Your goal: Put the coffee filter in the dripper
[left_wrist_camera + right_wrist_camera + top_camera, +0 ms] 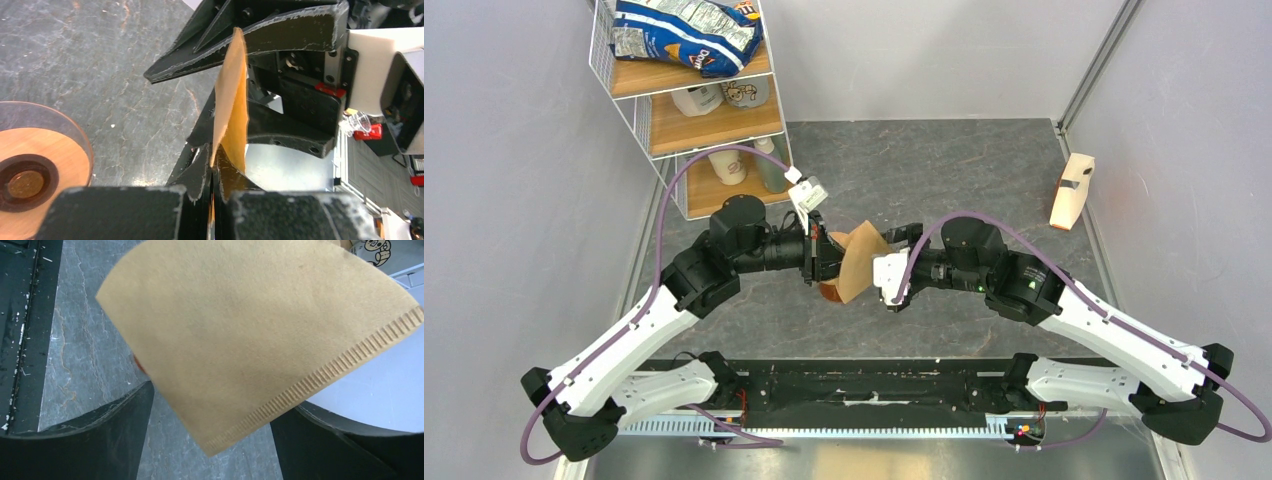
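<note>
My left gripper (824, 258) is clenched on the filter (861, 262). It pinches the wide, curved end, so the paper stands on edge and narrows toward 3 o'clock above the middle of the table (984, 160). I judge that holding it by the wide rim leaves the tip free for my other arm.

My right gripper (212, 407) faces it from 3 o'clock with jaws spread wide, one finger on each side of the sheet. I cannot tell whether either finger touches the paper. From that wrist the flat face fills the view, with the crimped seam along its 4 o'clock edge. The filter looks folded flat, and my right gripper has just let go of it, handing it to the left.

The dripper (60, 152) sits on the table at the filter's 7 o'clock, apart from it. From my left wrist it shows at 8 o'clock, wooden ring up and dark hole uncovered. The filter is in the air and not yet seated.

The paper is thin, so a hard squeeze from the right could crease or tear it. It should go in point first.
</note>
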Available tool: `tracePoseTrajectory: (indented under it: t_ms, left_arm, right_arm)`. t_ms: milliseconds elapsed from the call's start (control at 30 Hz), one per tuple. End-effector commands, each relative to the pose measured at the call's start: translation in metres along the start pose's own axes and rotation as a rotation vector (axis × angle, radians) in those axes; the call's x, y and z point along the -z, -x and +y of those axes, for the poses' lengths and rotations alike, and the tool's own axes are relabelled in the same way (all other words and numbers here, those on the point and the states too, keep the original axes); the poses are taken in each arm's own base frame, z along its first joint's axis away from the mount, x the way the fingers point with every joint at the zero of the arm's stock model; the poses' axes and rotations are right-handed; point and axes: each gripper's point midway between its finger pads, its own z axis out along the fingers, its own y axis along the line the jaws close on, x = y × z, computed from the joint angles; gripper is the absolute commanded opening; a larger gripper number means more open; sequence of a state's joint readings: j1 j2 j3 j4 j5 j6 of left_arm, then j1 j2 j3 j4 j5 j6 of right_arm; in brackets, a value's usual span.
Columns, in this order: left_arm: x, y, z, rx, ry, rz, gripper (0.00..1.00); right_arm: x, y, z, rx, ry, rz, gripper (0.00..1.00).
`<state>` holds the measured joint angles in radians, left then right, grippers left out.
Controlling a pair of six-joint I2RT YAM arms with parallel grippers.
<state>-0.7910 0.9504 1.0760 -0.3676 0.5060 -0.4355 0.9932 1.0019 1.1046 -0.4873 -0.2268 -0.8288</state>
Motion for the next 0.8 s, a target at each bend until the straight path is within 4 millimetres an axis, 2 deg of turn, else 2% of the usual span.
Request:
tracePoseTrajectory:
  t_ms: [0,100,233,333,467,567,767]
  left_arm:
    - [0.003,0.009,0.018,-0.020,0.105,-0.049,0.02]
    - [0.008,0.025,0.041,-0.021,0.248,-0.107,0.02]
    - [0.018,0.060,0.080,0.006,0.502,-0.222,0.02]
    - [0.018,0.082,0.096,0.032,0.613,-0.268,0.02]
    - [0.002,0.098,0.094,0.069,0.591,-0.284,0.02]
    - [-0.005,0.107,0.088,0.108,0.560,-0.306,0.02]
    - [-0.012,0.108,0.083,0.158,0.519,-0.308,0.02]
  right_arm:
    - [0.014,0.021,-0.009,-0.086,-0.036,-0.054,0.91]
    - [0.016,0.027,-0.025,-0.300,-0.119,-0.041,0.94]
    - [0.025,0.029,-0.066,-0.553,-0.337,-0.049,0.97]
    - [0.031,0.045,-0.091,-0.688,-0.423,-0.107,0.97]
    - [0.024,0.052,-0.108,-0.774,-0.466,-0.123,0.96]
    - [0.016,0.054,-0.113,-0.775,-0.469,-0.131,0.95]
    - [0.011,0.047,-0.119,-0.729,-0.527,-0.124,0.91]
